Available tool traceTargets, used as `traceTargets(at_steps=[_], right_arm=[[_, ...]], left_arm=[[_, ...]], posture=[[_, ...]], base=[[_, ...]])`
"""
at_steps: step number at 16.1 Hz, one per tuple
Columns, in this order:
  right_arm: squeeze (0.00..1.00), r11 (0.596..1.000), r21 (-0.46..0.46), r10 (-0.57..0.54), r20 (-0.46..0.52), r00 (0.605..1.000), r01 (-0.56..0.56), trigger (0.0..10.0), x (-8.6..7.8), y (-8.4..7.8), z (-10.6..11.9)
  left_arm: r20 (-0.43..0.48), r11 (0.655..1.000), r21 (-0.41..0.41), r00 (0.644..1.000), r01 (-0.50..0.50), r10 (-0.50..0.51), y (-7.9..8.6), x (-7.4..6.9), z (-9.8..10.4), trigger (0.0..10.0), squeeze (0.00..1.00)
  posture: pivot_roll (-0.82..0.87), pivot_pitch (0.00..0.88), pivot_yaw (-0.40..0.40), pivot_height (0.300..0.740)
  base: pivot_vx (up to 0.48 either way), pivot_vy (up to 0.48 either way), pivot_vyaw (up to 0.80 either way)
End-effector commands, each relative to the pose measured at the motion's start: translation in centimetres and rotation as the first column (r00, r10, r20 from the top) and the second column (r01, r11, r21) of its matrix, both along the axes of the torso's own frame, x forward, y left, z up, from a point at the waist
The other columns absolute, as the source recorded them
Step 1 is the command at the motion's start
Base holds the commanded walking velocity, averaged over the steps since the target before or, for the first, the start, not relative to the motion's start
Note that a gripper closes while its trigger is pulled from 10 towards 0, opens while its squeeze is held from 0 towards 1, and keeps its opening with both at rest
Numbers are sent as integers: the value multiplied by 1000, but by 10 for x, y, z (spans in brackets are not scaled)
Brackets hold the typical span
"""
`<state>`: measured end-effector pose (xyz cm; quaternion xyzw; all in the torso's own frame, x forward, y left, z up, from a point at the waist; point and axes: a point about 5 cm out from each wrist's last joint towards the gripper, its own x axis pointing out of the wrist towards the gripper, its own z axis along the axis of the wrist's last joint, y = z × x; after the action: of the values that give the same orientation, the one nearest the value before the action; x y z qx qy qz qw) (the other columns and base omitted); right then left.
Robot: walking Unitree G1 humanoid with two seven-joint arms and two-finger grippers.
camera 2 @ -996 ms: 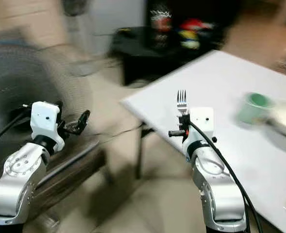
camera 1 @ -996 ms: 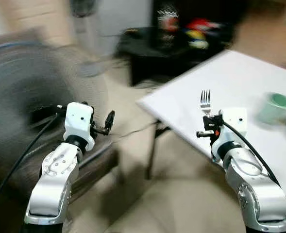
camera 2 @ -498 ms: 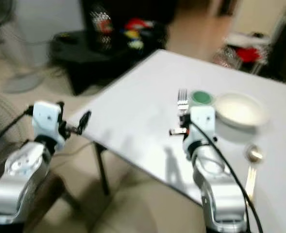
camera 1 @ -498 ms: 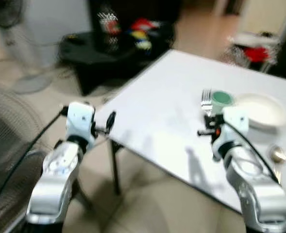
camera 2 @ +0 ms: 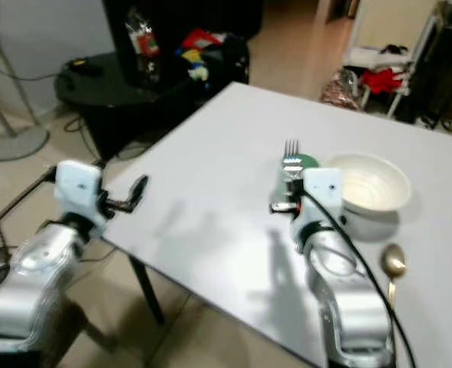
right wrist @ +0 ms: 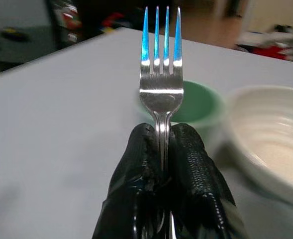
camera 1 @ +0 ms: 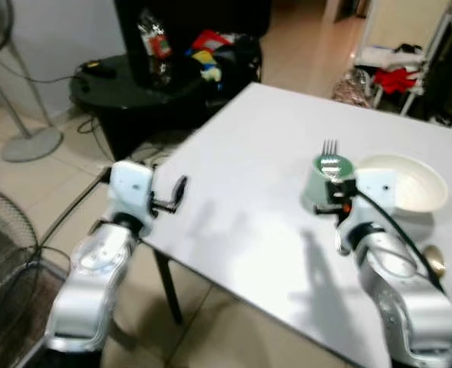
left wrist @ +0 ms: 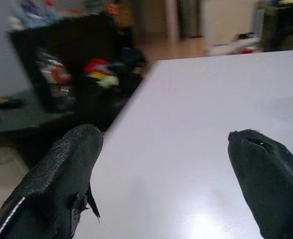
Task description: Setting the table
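Change: since half a second ago the view has swung further over the white counter (camera 1: 249,199) and sharpened; the bowl, cup and spoon now sit plainly ahead, and the fork is held upright as before.
Right gripper (right wrist: 162,144): over the counter's near part, fingers pinched tight on the fork's neck.
Fork (right wrist: 160,64): upright in the right gripper, tines up, just in front of the green cup as the head camera sees it.
Left gripper (camera 1: 176,193): at the counter's near left edge, fingers (left wrist: 69,169) spread wide apart, holding nothing.
Spoon (camera 2: 393,264): lying on the counter, to the right of the right arm, nearer than the bowl.
Green cup (camera 1: 318,184): standing on the counter just left of the bowl, close beside it; whether they touch cannot be told.
Bowl (camera 2: 371,182): cream, on the counter's right part, beyond the spoon.
Black table (camera 1: 126,84): low and round, on the floor beyond the counter's far left edge, with colourful items on it.
Fan (camera 1: 14,92): standing on the tiled floor, far left of the counter.
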<state>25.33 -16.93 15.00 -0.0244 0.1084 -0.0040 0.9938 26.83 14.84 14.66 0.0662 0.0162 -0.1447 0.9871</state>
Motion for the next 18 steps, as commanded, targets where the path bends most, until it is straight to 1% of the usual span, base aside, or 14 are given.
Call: traceTargets(at_steps=[1, 3, 5, 9, 13, 15, 16, 17, 18], right_arm=[[0, 1000, 4, -1, 11, 1000, 1, 10000, 0, 2, 4], [0, 1000, 7, -10, -2, 1000, 10, 10000, -1, 1, 2], [0, 1000, 7, -13, -6, 1000, 13, 10000, -1, 0, 1], [0, 1000, 17, -19, -12, 1000, 19, 10000, -2, 1, 0], [0, 999, 23, -24, -14, 1000, 24, 10000, -2, 1, 0], [0, 999, 29, -30, -16, 999, 31, 10000, -3, 1, 0], [0, 999, 31, -33, -17, 999, 33, 10000, -3, 1, -1], [0, 999, 33, -38, -19, 999, 39, 10000, -3, 1, -1], [0, 999, 34, -39, -19, 999, 39, 10000, -3, 1, -1]], left_arm=[[23, 1000, 22, 1000, -12, 11, 6, 1, 6, 10000, 0], [20, 1000, 24, 1000, -11, 11, 7, 2, 5, 10000, 0], [22, 1000, 25, 1000, -11, 11, 7, 2, 6, 10000, 0], [23, 1000, 30, 1000, -9, 8, 7, 3, 6, 10000, 0], [24, 999, 33, 1000, 0, -1, 6, 3, 7, 10000, 0], [28, 999, 37, 1000, 4, -5, 6, 4, 8, 10000, 0], [29, 999, 44, 1000, 5, -6, 6, 4, 8, 10000, 0], [39, 997, 71, 999, 7, -10, 6, 5, 10, 10000, 0], [43, 997, 73, 999, 5, -8, 6, 6, 10, 10000, 0]], posture=[[66, 0, 47, 740], [64, 0, 50, 740], [63, 0, 52, 740], [63, 0, 54, 740], [61, 0, 58, 740], [61, 0, 62, 740], [61, 0, 62, 740], [57, 0, 68, 740], [56, 0, 71, 740]], base=[[0, 0, 0], [0, 0, 0], [0, 328, -591], [0, 415, 0], [0, 452, -800], [0, 465, 0], [0, 262, 0], [0, 0, -800], [0, -480, -800]])
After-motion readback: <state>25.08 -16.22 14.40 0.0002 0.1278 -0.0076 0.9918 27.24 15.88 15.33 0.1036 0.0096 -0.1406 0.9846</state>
